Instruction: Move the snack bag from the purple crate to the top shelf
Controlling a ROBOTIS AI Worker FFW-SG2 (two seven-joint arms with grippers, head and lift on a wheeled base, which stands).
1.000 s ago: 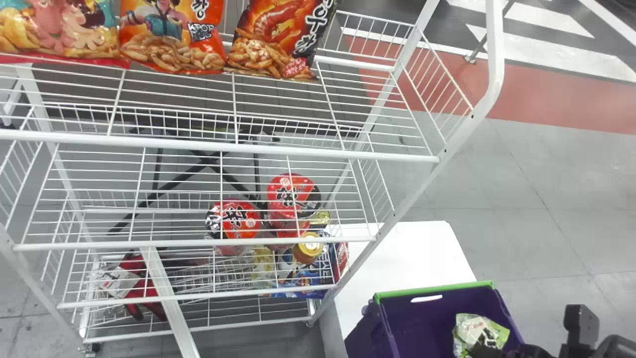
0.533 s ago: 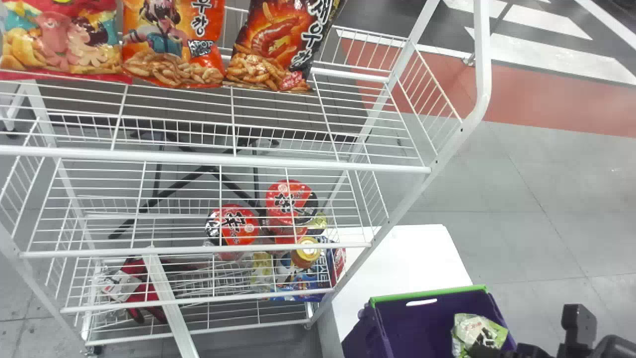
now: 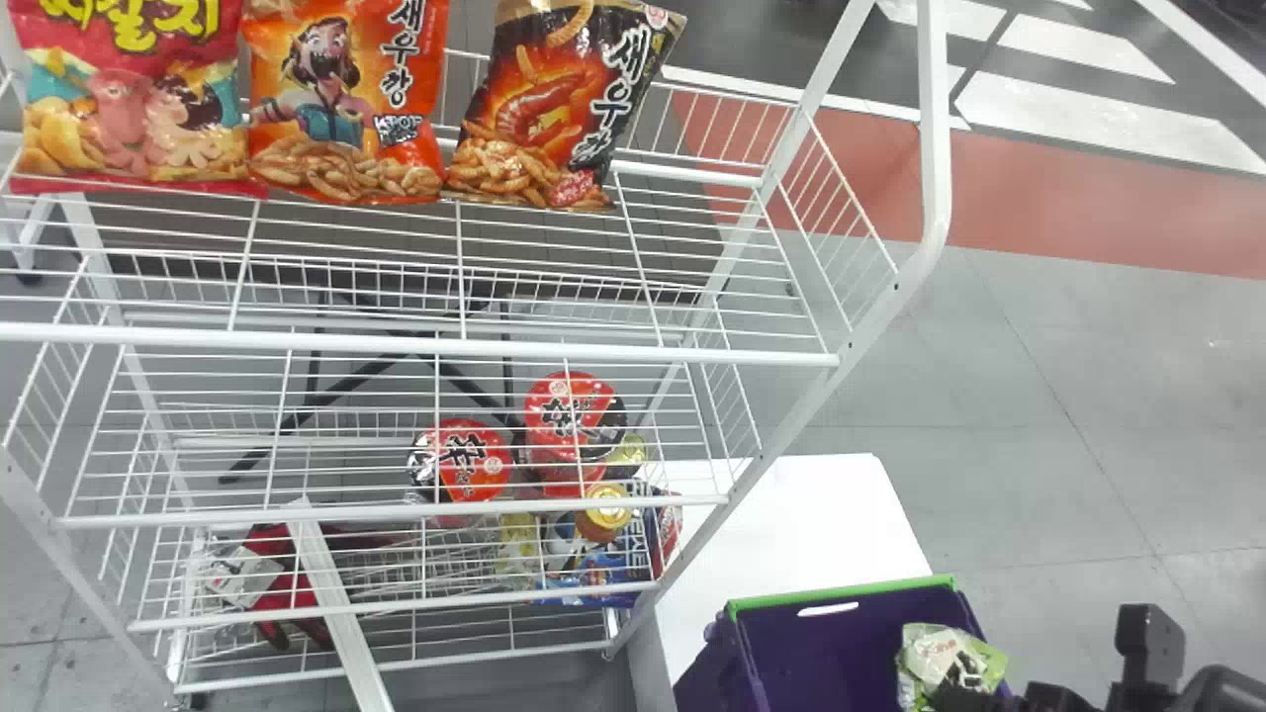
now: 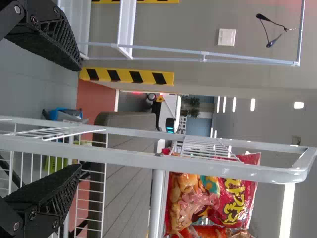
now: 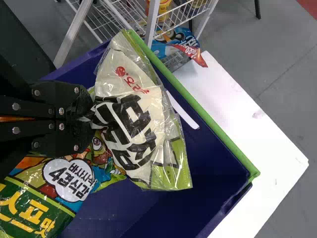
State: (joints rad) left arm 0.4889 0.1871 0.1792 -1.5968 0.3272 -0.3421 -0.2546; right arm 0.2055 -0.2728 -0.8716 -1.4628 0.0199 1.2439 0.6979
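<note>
Brings the white wire rack (image 3: pixel 593 350) lower into the head view than before. Pinches the white-and-green plastic snack bag (image 3: pixel 928 655) tight in the fingers of the right gripper (image 3: pixel 961 696), above the base of the purple plastic crate (image 3: pixel 821 648). Holds the left gripper (image 4: pixel 80 117) with fingers wide apart.

Left: rack (image 3: pixel 809 396). On its top shelf (image 3: pixel 495 347): three bags (image 3: pixel 341 109) in a row, left to mid-shelf. Lower down, toward rack's right: two cups (image 3: pixel 574 420) side by side, jar (image 3: pixel 605 512) before right cup, packets (image 3: pixel 593 583) before jar. Right of rack: worktop (image 3: pixel 811 504). On its near part: crate (image 3: pixel 841 593). In crate, by right wall: snack bag (image 3: pixel 945 658), overlapping another packet (image 5: pixel 34 198).
</note>
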